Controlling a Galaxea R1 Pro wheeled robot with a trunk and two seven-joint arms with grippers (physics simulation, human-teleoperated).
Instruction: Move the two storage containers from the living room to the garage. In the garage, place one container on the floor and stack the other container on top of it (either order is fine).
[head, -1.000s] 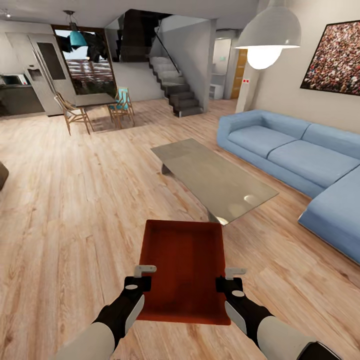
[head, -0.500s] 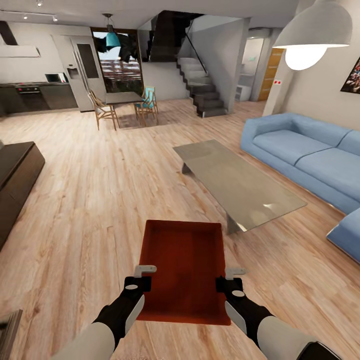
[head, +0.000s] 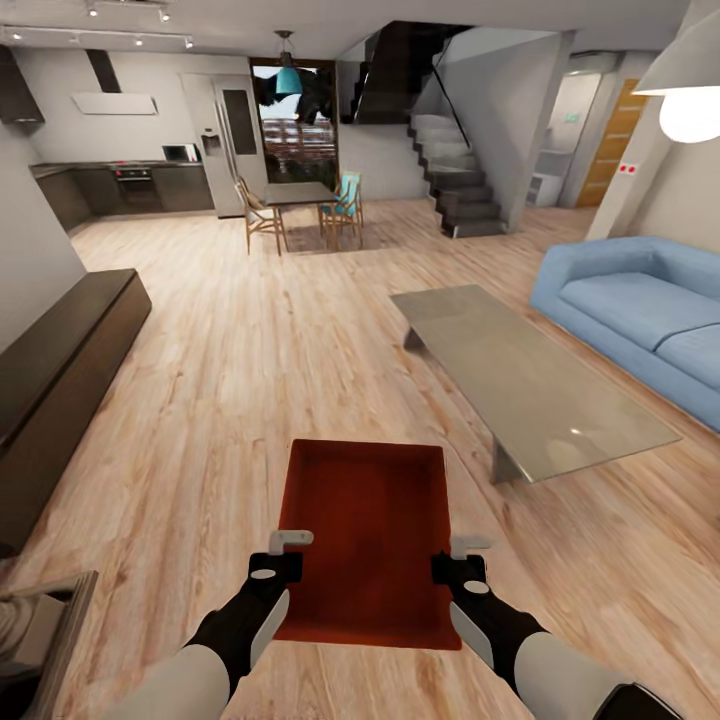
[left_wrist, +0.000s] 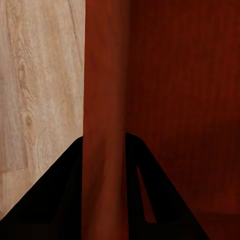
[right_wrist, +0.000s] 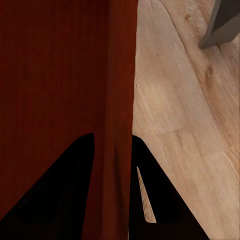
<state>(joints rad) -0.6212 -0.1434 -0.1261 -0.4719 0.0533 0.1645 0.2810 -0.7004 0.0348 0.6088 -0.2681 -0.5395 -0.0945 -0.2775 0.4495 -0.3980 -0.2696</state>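
I hold one orange-red storage container (head: 365, 540) level in front of me, above the light wood-plank floor of the living room. My left gripper (head: 285, 560) is shut on its left wall (left_wrist: 104, 125). My right gripper (head: 455, 565) is shut on its right wall (right_wrist: 120, 100). In both wrist views the low wall runs between the dark fingers. The tray is open-topped and empty.
A glass coffee table (head: 530, 380) stands ahead right, with the blue sofa (head: 640, 320) beyond it. A long dark low cabinet (head: 60, 370) lines the left wall. Far ahead are a dining table with chairs (head: 300, 205), the kitchen (head: 130, 180) and a staircase (head: 455, 180).
The whole view has swung left: sofa and coffee table slid right, the dark cabinet and kitchen came into view. The container and both grippers keep the same place before me.
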